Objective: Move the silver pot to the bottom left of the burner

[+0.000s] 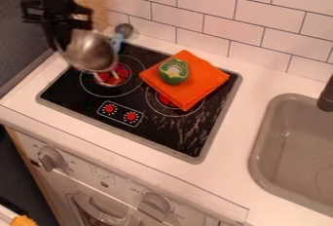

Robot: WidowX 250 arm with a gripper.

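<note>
1 half of the job looks done: the silver pot [92, 54] is in the grasp of the black hand [60, 46] and seems to be up off the black glass cooktop [73, 102]. What remains is the placing: it has to come toward the cooktop's lower left corner, be set down and be let go.

In the picture, the pot hangs tilted at the cooktop's upper left, partly over the left burner [107, 88]. It lies just right of the hand's tips and touches them, its body below the wrist. The hand appears closed on the pot's left side, with little gap, though I cannot tell exactly which part of the pot it pinches.
</note>
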